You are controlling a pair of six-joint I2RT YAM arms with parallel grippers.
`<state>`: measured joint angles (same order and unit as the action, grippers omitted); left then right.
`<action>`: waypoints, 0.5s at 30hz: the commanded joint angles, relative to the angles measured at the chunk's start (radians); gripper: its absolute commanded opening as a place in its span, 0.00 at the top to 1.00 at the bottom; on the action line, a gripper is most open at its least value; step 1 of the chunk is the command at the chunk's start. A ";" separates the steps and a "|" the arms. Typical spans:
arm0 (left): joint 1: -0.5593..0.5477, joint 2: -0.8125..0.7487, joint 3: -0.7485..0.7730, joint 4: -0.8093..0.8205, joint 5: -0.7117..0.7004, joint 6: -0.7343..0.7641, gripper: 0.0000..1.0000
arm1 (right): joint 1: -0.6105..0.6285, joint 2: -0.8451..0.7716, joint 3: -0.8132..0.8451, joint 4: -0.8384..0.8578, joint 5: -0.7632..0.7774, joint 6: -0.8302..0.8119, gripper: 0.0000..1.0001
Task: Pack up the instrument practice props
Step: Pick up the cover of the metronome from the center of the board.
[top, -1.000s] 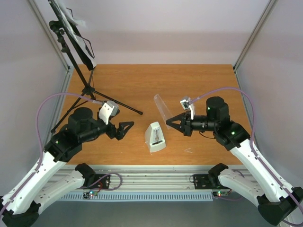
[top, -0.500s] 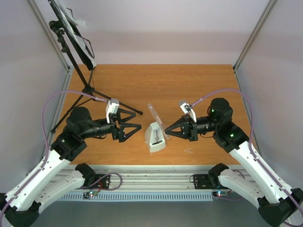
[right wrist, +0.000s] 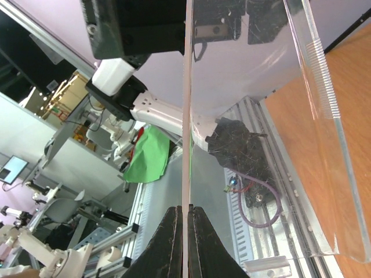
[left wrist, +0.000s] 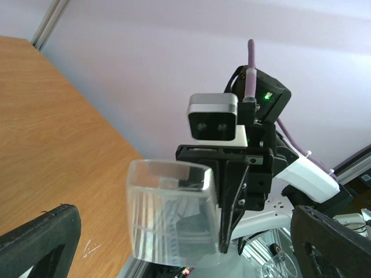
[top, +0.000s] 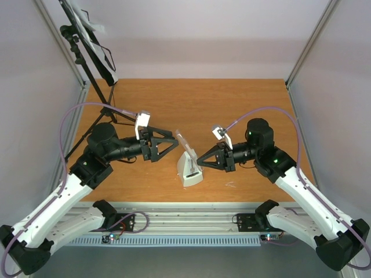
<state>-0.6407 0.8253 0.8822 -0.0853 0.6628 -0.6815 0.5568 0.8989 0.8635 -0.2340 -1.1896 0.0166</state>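
The small pale wedge-shaped metronome (top: 190, 168) stands on the wooden table near the front middle. Its clear plastic cover (top: 184, 142) hangs tilted just above it, pinched by one wall in my shut right gripper (top: 199, 160). In the right wrist view the cover's wall (right wrist: 186, 104) runs straight up from the closed right gripper (right wrist: 185, 211). My left gripper (top: 174, 145) is open, its tips just left of the cover. In the left wrist view the cover (left wrist: 171, 214) floats between the wide-apart fingers (left wrist: 35, 243). The black music stand (top: 87, 43) with white sheet-music pages (top: 95, 27) stands at the back left.
The stand's tripod legs (top: 113, 113) spread over the table's left side, behind my left arm. Metal frame posts (top: 304, 49) and pale walls bound the table on both sides. An aluminium rail (top: 191, 217) runs along the near edge.
Both arms have moved toward the middle. The right gripper has carried the cover slightly toward the front, above the metronome. The left gripper has swung right, up to the cover, and stayed open.
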 commanded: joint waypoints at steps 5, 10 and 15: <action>-0.001 0.040 0.041 0.071 0.006 -0.036 0.01 | 0.020 0.027 0.018 -0.014 0.025 -0.056 0.99; -0.009 0.064 0.057 0.024 -0.030 0.000 0.01 | 0.027 0.038 0.028 -0.014 0.023 -0.063 0.99; -0.019 0.084 0.061 0.037 -0.009 0.010 0.08 | 0.032 0.047 0.031 -0.016 0.028 -0.067 0.99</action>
<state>-0.6495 0.8986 0.9081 -0.0788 0.6399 -0.6926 0.5785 0.9401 0.8639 -0.2447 -1.1648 -0.0292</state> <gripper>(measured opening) 0.954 0.037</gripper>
